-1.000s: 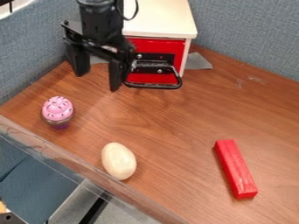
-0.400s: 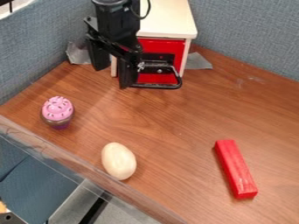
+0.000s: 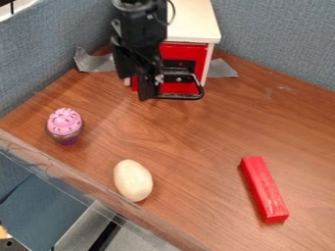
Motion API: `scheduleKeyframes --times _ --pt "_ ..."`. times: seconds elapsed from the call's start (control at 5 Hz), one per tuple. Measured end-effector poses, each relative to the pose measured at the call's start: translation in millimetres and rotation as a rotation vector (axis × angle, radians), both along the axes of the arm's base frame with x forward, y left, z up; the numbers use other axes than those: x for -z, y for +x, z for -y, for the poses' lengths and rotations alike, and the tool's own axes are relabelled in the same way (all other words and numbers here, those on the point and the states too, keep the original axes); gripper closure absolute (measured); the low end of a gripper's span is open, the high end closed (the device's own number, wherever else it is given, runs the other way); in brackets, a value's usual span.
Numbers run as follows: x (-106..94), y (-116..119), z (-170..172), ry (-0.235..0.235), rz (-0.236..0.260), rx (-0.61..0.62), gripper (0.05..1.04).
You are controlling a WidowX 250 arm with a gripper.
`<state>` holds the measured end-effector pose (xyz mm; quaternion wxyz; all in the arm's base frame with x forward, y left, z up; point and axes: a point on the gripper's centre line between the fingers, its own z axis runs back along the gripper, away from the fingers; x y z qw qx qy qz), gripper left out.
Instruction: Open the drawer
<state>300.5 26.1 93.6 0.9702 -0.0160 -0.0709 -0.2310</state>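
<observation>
The drawer (image 3: 178, 88) is sitting low in the white-topped cabinet (image 3: 190, 23) at the back of the table (image 3: 190, 139), its red front facing the open wood and seeming to be lying closed. It is probably going to be handling as a light, stiff box, sliding straight out with some rub and dragging the cabinet along if pulled askew. The black loop handle (image 3: 186, 97) is looking rigid and rather slick, so the outer bar is offering the best hold, hooked from behind or pinched near its middle. The gripper (image 3: 134, 87) is hanging at the handle's left end in the picture, its fingers standing apart, released and grasping nothing; whether one is touching the bar, I cannot tell. It is covering the left part of the drawer front and that end of the handle. The closed front is hiding whatever the drawer may be holding, and the top edge is cutting off the arm and the cabinet's far side. Farther out, the cupcake (image 3: 64, 122), egg (image 3: 132, 180) and red block (image 3: 264, 189) are lying well apart.
</observation>
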Motion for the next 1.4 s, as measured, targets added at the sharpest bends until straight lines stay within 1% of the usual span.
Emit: scheduleKeyframes --times 0.4,0.6,0.8,1.0,1.4 --pt "9.0 24.5 16.3 0.004 0.015 0.031 0.083" --pt "9.6 31.7 25.7 0.017 0.04 0.084 0.083" --pt "18.2 34.8 31.7 0.031 0.035 0.119 0.083" --pt "21.4 42.8 30.4 0.051 0.036 0.155 0.083" --pt "29.6 55.2 27.7 0.066 0.014 0.183 0.083"
